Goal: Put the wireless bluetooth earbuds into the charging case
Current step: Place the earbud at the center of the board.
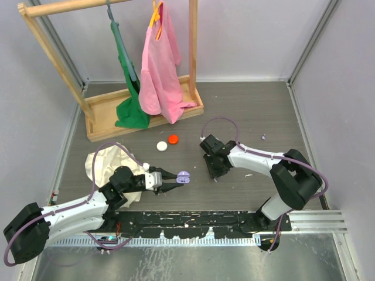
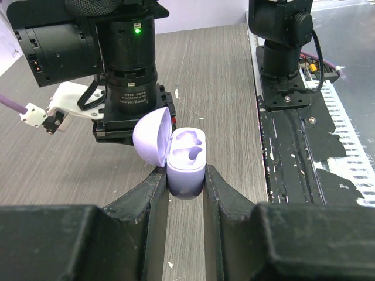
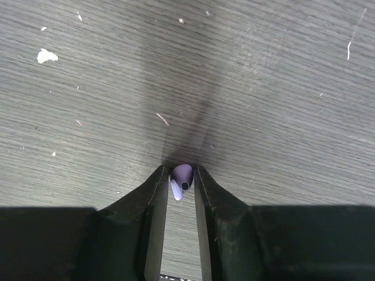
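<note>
Three pale matte walls box in a grey wood-grain laminate tabletop [image 1: 246,111], scuffed and flecked with white specks. Far left: light timber garment rack [image 1: 146,120] with tray base, carrying a limp pink fabric shirt [image 1: 159,70] and a dark green garment [image 1: 130,111] on hangers. Crumpled cream cloth [image 1: 105,164] lies near-left, just behind the left arm. Black perforated mounting plate [image 1: 193,225] runs along the near edge under both arm bases.

Two small round caps sit mid-table, nearly touching: one red-orange [image 1: 173,139], one white [image 1: 162,146].

Left pincer [image 2: 186,181]: black fingers clamped on both sides of the small rounded pale-lavender glossy plastic charging case [image 2: 186,158], lid hinged open toward the back, moulded wells facing up. The charging case is near table centre, facing the right arm.

Right pincer [image 3: 180,171]: pointing down, close to the tabletop, just right of the case, tips nipping one tiny pale-lavender plastic earbud [image 3: 183,175], short stem angled down-left.
</note>
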